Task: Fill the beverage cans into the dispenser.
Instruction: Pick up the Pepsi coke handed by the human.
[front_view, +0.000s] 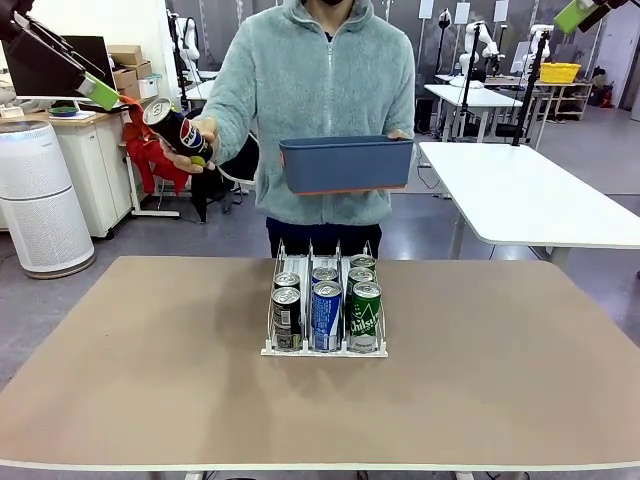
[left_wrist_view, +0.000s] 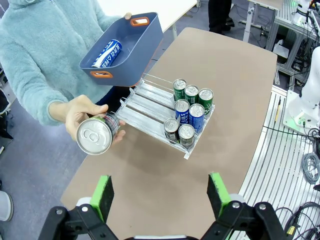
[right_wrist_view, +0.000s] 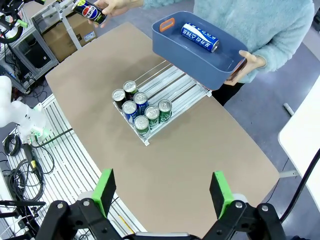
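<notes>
Gaping left gripper (left_wrist_view: 159, 192), right gripper (right_wrist_view: 162, 192); hand (front_view: 201, 141) holds Pepsi can (front_view: 176, 126); dispenser (front_view: 325, 353) green can (front_view: 366, 318) reads "chilsu"

- dispenser (left_wrist_view: 145, 102): clear-and-white rack with three wire-railed lanes, flat on the middle of the table (front_view: 150, 350), far half bare.
- seven stand upright at its end nearest me: two dark cans (front_view: 286, 318) in the left lane, two blue cans (front_view: 327, 315) in the middle, three green cans (front_view: 366, 317) on the right.
- dark pepsi can (front_view: 178, 128) is tilted in the person's hand (front_view: 200, 140), off to my left.
- blue can (right_wrist_view: 199, 37) lies on its side in the blue tub (front_view: 345, 165).
</notes>
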